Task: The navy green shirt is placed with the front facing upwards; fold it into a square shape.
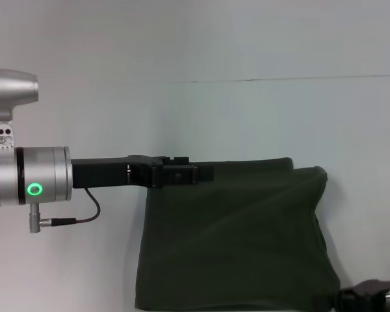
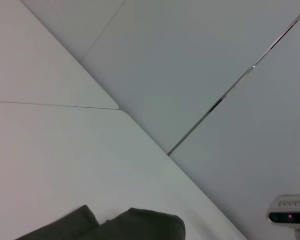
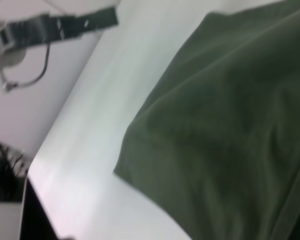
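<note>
My right gripper (image 1: 351,300) sits at the navy green shirt's (image 1: 234,240) near corner, my left gripper (image 1: 205,173) at its far edge, jaws' state unclear.

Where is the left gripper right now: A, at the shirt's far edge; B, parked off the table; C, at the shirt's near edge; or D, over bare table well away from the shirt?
A: in the head view the left gripper sits at the far edge of the shirt.
</note>
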Robot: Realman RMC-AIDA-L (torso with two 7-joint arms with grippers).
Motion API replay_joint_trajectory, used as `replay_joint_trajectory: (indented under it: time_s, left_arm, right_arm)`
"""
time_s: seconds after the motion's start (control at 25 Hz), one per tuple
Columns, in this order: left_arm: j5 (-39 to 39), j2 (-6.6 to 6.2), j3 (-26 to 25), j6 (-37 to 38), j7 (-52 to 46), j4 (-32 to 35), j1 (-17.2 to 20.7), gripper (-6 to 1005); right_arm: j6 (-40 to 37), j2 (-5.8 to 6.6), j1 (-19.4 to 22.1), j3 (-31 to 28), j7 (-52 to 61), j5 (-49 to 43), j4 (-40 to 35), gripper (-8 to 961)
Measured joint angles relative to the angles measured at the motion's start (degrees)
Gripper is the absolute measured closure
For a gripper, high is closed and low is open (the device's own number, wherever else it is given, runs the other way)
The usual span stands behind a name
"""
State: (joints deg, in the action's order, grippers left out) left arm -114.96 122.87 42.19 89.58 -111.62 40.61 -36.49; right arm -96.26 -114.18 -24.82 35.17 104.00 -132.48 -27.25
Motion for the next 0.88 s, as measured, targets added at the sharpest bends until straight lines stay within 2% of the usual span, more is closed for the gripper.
replay_joint_trajectory:
  time_s: [0.08, 0.32, 0.72, 0.88]
  left_arm:
    - [0.0, 0.01, 0.0, 0.0, 0.0, 0.0, 0.0, 143]
    - [0.0, 0.11, 0.0, -0.5, 0.0, 0.0, -0.2, 145]
    - [0.0, 0.35, 0.0, -0.8, 0.0, 0.0, -0.3, 147]
    - [0.0, 0.4, 0.0, -1.1, -0.2, 0.0, -0.4, 147]
  right_arm:
    - [-0.7, 0.01, -0.1, 2.0, -0.3, 0.0, 0.0, 916]
    - [-0.8, -0.01, -0.2, 4.4, -0.4, 0.0, 0.0, 914]
    - [-1.3, 1.37, 0.6, 4.5, -1.0, 0.0, -0.1, 914]
    - [-3.3, 2.05, -0.1, 4.7, -0.9, 0.0, -0.1, 876]
